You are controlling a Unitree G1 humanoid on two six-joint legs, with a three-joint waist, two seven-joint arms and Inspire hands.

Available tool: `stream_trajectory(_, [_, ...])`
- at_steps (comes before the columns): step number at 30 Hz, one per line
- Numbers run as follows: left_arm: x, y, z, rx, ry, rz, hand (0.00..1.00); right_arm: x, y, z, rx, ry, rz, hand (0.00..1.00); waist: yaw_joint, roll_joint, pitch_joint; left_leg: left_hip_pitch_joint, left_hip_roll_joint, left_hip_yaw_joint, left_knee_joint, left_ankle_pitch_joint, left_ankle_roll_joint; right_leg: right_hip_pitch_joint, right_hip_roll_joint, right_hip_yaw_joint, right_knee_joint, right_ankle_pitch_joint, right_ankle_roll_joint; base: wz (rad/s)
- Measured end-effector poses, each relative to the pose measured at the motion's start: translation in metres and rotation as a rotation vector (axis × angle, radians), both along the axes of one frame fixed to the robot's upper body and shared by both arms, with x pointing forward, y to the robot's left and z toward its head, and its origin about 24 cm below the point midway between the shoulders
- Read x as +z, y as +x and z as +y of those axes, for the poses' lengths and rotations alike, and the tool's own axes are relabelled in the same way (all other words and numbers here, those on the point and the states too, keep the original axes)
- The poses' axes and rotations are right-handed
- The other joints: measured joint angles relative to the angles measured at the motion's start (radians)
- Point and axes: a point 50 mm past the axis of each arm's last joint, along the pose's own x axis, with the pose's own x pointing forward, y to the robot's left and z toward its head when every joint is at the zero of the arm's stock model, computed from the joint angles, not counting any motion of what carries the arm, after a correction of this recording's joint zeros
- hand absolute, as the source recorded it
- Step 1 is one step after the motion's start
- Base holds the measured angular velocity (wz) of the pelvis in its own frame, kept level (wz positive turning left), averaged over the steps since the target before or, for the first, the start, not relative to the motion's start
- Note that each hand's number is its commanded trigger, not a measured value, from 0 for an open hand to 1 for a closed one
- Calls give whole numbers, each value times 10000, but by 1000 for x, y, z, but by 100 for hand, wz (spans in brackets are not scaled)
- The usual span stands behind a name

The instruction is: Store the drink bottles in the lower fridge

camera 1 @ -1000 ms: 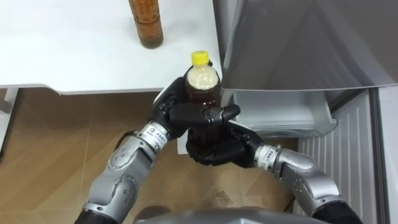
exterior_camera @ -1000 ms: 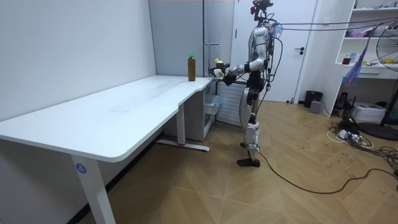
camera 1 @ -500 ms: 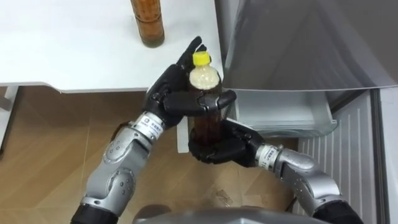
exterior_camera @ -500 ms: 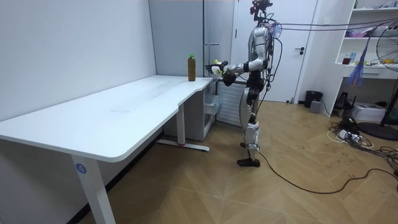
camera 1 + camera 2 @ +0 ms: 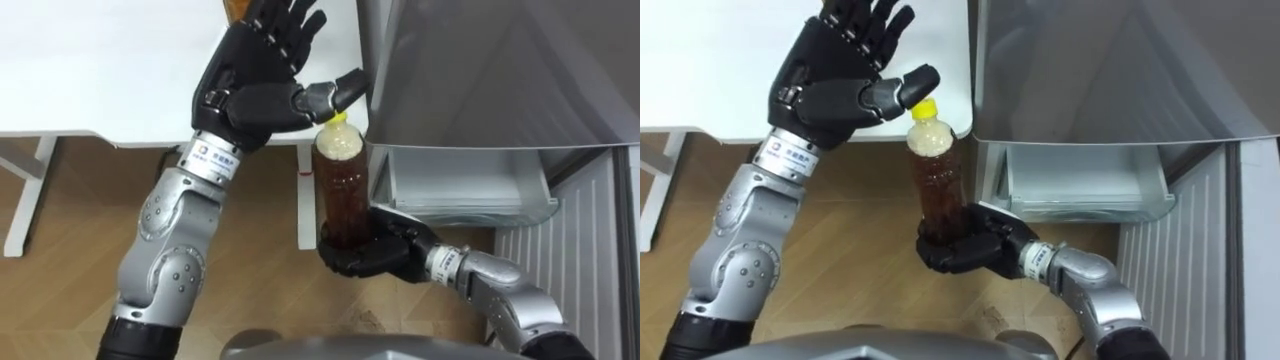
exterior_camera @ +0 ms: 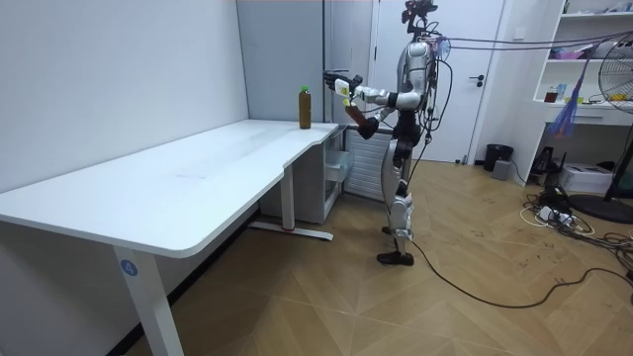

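A bottle of brown drink (image 5: 343, 190) with a yellow cap is held tilted in front of me, its cap leaning toward the table. My right hand (image 5: 365, 255) is shut round its base from below. My left hand (image 5: 255, 75) is raised above it over the table edge, open with fingers spread and thumb tip close to the cap, not gripping. A second brown bottle (image 6: 305, 107) stands on the white table (image 5: 100, 80) near its far corner, mostly hidden behind my left hand in the eye views. The grey fridge (image 5: 480, 70) is directly to the right of the bottle, with its lower drawer (image 5: 460, 185) pulled open.
I stand at the table's end beside the fridge. The table's edge and white leg (image 5: 305, 200) are just left of the held bottle. A white ribbed panel (image 5: 560, 250) lies below the drawer. Wooden floor (image 5: 80, 230) stretches to the left under the table.
My left hand has let go of the bottle and risen above it with fingers spread. The right hand keeps the bottle by its base, now lower and a little to the right.
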Motion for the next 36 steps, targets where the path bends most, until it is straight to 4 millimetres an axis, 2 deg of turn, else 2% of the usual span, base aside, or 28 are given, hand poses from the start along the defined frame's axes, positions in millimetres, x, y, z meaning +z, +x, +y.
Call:
stream_trajectory(6, [1, 0, 2, 2, 79, -47, 0, 0, 0, -1, 0, -43, 3, 100, 4, 16, -8, 53, 0, -24, 2, 1, 0, 65, -1, -8, -7, 0, 0, 0])
stream_trajectory(10, [10, -1, 4, 27, 35, -390, 0, 0, 0, -3, -28, -129, 11, 100, 4, 35, -8, 139, 0, -26, -35, 1, 0, 160, 0, -30, -33, 0, 0, 0])
stream_trajectory(15, [16, -2, 7, 254, -1, -699, 0, -1, -1, -7, -11, -271, 19, 100, 41, 131, -68, 220, -1, -15, -117, 1, 0, 189, 0, -32, -16, 0, 0, 0])
stream_trajectory(17, [17, -1, 11, 450, 35, -749, 0, 0, 0, -9, 45, -446, -57, 100, 34, 173, -94, 234, -1, -13, -118, 1, 0, 188, 0, -34, -12, 0, 0, 0])
stream_trajectory(21, [21, 0, 24, 1104, 115, -959, 0, -2, -4, -16, -242, -563, 37, 100, 178, 152, -94, 416, -1, -17, -142, 1, -1, 333, 1, -51, -33, -2, 3, -1])
stream_trajectory(25, [26, 1, 39, 1982, 71, -1190, 0, 0, -7, -21, -554, -560, -44, 100, 434, 83, -58, 457, -7, -10, -155, 2, -1, 361, 3, -56, -52, -2, 3, -1])
stream_trajectory(29, [30, 1, 51, 2779, 104, -1249, 0, 1, -8, -22, -659, -549, -98, 100, 513, 3, -8, 528, -9, -36, -161, 0, -4, 490, 5, -155, -216, -3, 5, 5])
stream_trajectory(36, [42, -4, 73, 4553, -24, -1648, 0, 2, -6, -21, -942, -302, -187, 100, 594, 1, -29, 457, -16, -113, -173, -3, -11, 566, 19, -201, -354, -2, 3, 1])
